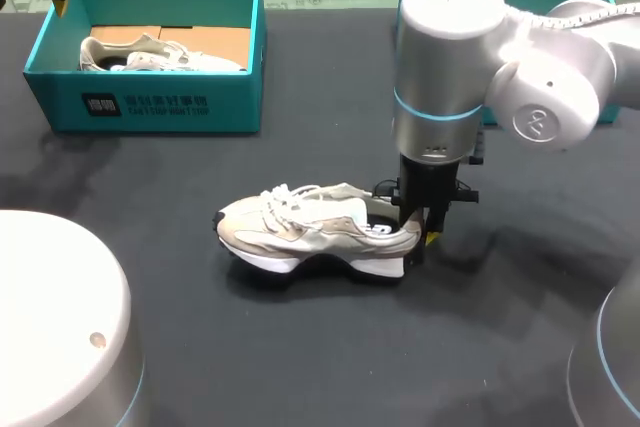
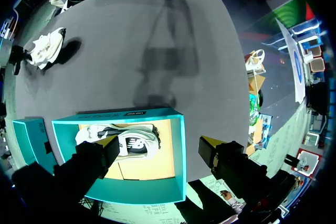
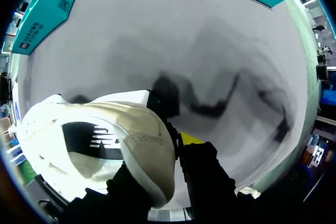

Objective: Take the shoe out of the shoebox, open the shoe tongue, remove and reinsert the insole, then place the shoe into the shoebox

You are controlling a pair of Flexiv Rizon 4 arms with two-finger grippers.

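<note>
Holding the heel: the right end effector point(image 1: 425, 232) sits at the heel end of the shoe point(image 1: 315, 232), which is being lowered sole down to mid tabletop point(image 1: 300, 347), toe pointing left. In the right wrist view the heel collar is between the two fingers, one inside the opening and one outside, so it looks like a narrow pinch on the shoe.

The left end effector point(image 2: 160, 142) hangs over the shoebox point(image 1: 150, 107) at far left, fingers wide, holding nothing. A second shoe point(image 1: 150, 55) lies in that box.

The shoe is out of the box, so setting it down on the table looks like the step in hand. To open the tongue well after that:
- Press the heel down firmly with the right so the shoe cannot slide or tip.
- Bring the left across and come down just behind the laces point(image 1: 285, 197).
- Take the tongue's free edge only, not a lace loop.
- Pull up and toward the toe, gently.

Risk: the pinch is on the soft collar and may slip.
</note>
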